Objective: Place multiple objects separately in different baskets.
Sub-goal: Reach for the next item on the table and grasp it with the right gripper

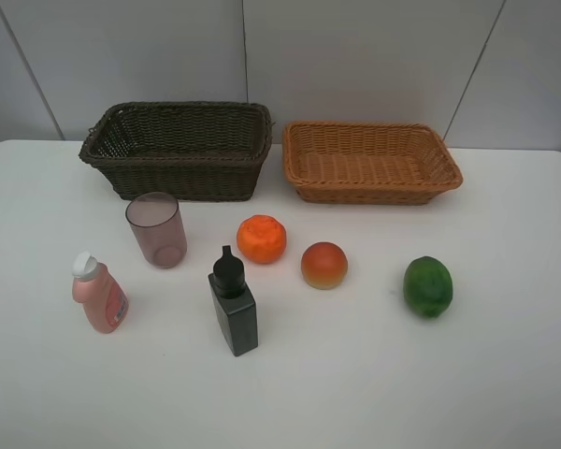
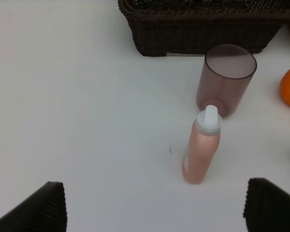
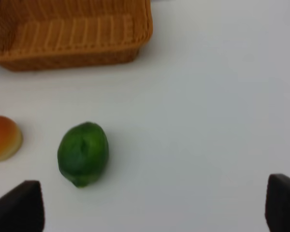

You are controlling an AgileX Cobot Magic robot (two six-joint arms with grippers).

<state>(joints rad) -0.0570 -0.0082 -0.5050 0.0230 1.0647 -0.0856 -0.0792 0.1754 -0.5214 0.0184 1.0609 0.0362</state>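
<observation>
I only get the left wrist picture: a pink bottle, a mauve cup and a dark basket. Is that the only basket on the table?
Observer: No. A light orange-tan basket stands just right of the dark brown basket in the high view.
Operator: What is the orange thing at the edge of my picture?
Observer: A tangerine. Out of your frame, a red-orange peach-like fruit lies just right of it.
Operator: Anything else I am missing?
Observer: A green round fruit lies farthest right, ahead of the right gripper, which is wide open.
</observation>
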